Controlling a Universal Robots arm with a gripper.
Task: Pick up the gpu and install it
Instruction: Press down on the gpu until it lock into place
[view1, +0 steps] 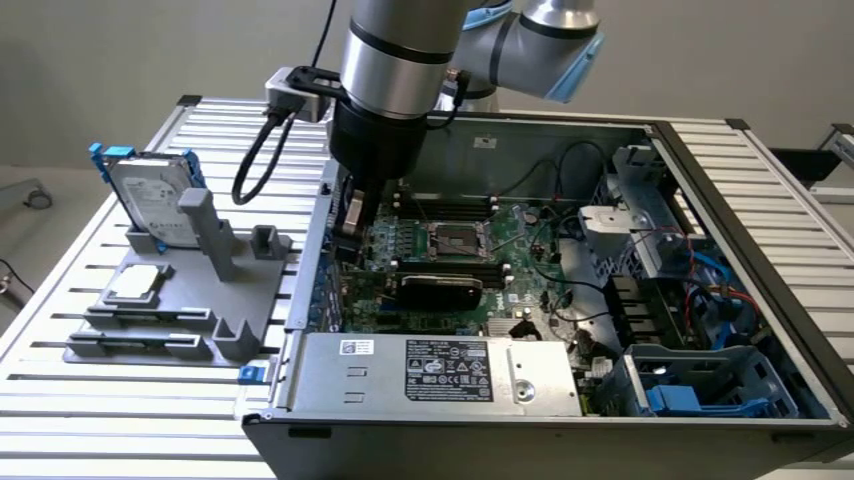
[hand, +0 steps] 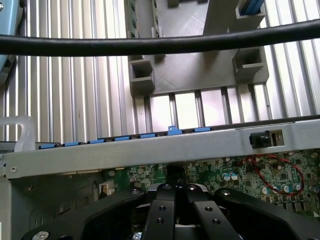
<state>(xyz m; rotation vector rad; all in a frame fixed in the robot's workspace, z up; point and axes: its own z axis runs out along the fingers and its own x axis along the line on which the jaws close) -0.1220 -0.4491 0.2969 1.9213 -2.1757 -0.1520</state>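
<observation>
Drawn close together, black metal fingers (hand: 161, 212) of the gripper (view1: 350, 235), with nothing visible between them; lowered just inside the left side wall of the open grey steel computer case (view1: 695, 172), probably for reach to the card slots along that wall.

Deeper inside the case, beside the gripper and apart from it: the gpu (view1: 441, 290), a small flat card with a black rounded cooler, standing on edge on the green motherboard, apparently seated in a slot already.

Inside the case at its front end: one silver power supply box (view1: 441, 370).

Outside the case, on the exterior view's left: one grey plastic holder (view1: 174, 300), propping one silver hard drive in a blue frame (view1: 144, 195) upright for an easy grasp.

Count: one gpu, one hard drive, one holder, one power supply.
</observation>
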